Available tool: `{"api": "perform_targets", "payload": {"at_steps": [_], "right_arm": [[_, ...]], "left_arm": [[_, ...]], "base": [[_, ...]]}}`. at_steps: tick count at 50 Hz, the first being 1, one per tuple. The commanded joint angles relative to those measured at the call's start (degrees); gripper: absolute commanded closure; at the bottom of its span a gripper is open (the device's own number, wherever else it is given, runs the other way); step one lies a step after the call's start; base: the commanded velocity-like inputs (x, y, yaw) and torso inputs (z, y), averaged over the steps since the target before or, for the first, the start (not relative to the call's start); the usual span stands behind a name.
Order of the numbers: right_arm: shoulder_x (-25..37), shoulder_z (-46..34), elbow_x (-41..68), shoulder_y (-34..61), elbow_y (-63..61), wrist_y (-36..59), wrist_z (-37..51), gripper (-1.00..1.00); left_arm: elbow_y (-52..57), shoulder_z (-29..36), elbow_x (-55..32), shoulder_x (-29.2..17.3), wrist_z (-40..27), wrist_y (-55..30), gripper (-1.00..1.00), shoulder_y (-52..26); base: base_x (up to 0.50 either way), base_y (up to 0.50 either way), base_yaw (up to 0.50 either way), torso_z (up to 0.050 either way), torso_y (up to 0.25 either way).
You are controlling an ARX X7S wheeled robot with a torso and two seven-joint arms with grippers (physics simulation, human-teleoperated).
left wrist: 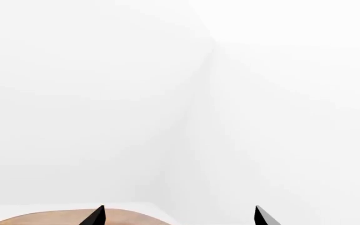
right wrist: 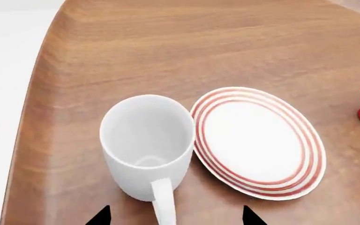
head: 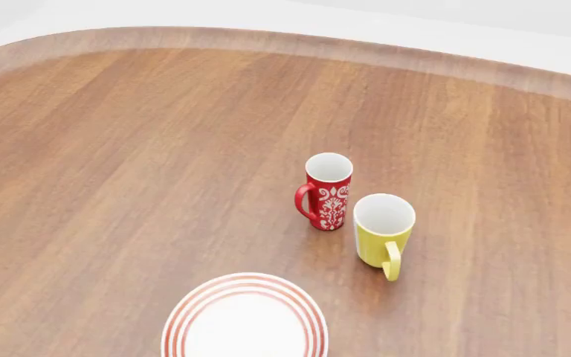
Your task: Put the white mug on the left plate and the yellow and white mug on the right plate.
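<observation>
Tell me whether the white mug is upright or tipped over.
Upright. In the right wrist view the white mug stands mouth-up on the table, empty, beside a red-ringed plate.

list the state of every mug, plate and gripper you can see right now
white mug: upright, empty, on the table beside a plate, not on it
yellow and white mug: upright, empty, on the table, off any plate
red patterned mug: upright, on the table
plate: flat, bare
left gripper: open, holding nothing
right gripper: open, holding nothing
</observation>
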Motion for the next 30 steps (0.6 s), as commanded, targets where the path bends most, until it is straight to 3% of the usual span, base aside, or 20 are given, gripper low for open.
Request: {"api": "perform_targets", "payload": {"at_steps": [1,30], "right_arm": [[-0.72,-2.24,-0.99,2.57,4.09,0.39,-1.72,-1.0],[-1.46,-8.69,-2.91,9.67,8.65,2.84,-7.26,-1.0]], "left_arm": [[0.04,-0.45,-0.63,-0.37,-0.3,0.21,-1.0,0.24],[0.13,-0.23,-0.83,-1.17,-0.65,0.97,-1.0,1.02]], "base": [[0.0,0.0,0.0,0.0,0.0],[0.0,0.0,0.0,0.0,0.0]]}}
